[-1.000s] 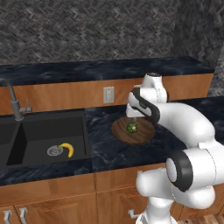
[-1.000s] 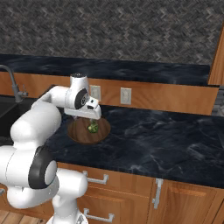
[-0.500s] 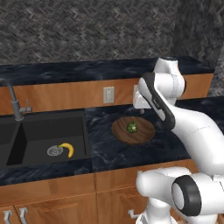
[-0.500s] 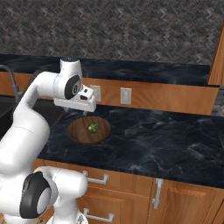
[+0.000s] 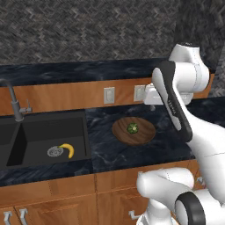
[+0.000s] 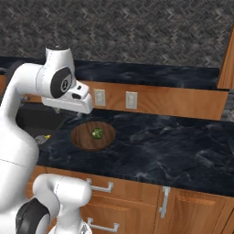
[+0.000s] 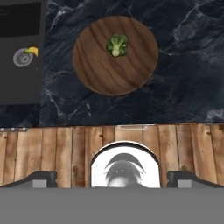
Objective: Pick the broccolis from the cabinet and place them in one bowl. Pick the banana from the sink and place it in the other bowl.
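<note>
One broccoli (image 5: 132, 128) (image 6: 97, 133) (image 7: 117, 45) lies in the brown wooden bowl (image 5: 143, 135) (image 6: 83, 138) (image 7: 109, 76) on the dark counter. My gripper (image 5: 151, 97) (image 6: 75, 106) (image 7: 112, 178) hangs well above the bowl, open and holding nothing, its tips wide apart. The yellow banana (image 5: 68, 150) (image 6: 44, 137) (image 7: 33, 51) lies beside the silver drain (image 7: 20, 57) in the black sink (image 5: 48, 132). A brown side of the cabinet (image 6: 227, 55) stands at the far right, its inside hidden. The second broccoli and the cream bowl are out of view.
The dark curved faucet (image 5: 13, 103) rises behind the sink's left part. Two wall outlets (image 6: 99, 97) sit on the wooden backsplash behind the bowl. Marble counter (image 6: 173, 146) stretches to the right of the bowl. Wooden drawers (image 7: 65, 153) run along the counter's front.
My arm has risen from just over the wooden bowl to well above it. The broccoli stays in the bowl. The banana has not moved.
</note>
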{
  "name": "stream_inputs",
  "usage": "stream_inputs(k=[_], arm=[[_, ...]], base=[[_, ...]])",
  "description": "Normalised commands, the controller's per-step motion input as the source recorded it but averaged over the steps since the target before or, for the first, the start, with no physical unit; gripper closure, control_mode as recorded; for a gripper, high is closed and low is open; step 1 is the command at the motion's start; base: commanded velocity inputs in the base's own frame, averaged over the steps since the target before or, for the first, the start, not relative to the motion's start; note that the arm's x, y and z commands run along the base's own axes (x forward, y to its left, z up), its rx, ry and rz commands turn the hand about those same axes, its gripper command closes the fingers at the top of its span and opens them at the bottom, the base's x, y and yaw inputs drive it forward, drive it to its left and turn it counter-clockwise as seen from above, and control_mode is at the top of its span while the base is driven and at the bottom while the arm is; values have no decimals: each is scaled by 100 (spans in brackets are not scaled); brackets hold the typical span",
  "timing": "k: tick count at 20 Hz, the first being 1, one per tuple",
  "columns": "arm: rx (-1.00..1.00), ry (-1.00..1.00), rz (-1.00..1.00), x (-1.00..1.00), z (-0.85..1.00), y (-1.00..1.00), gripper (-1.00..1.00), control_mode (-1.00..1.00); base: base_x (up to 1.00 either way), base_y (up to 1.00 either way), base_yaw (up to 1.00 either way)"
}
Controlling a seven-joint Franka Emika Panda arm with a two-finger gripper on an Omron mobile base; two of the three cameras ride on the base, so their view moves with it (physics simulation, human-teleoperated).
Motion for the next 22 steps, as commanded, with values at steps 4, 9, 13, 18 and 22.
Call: stream_inputs(k=[4,9,13,18,22], arm=[[-9,-1,-14,-61,27,-6,-100,-100],[-5,-1,-16,-74,1,-11,-100,-100],[1,-9,-8,-88,-22,-6,-100,-100],[0,0,0,-15,-6,1,-100,-100],[0,0,0,0,0,0,-100,-100]], base=[[0,0,0],[0,0,0],[0,0,0],[0,0,0],[0,0,0]])
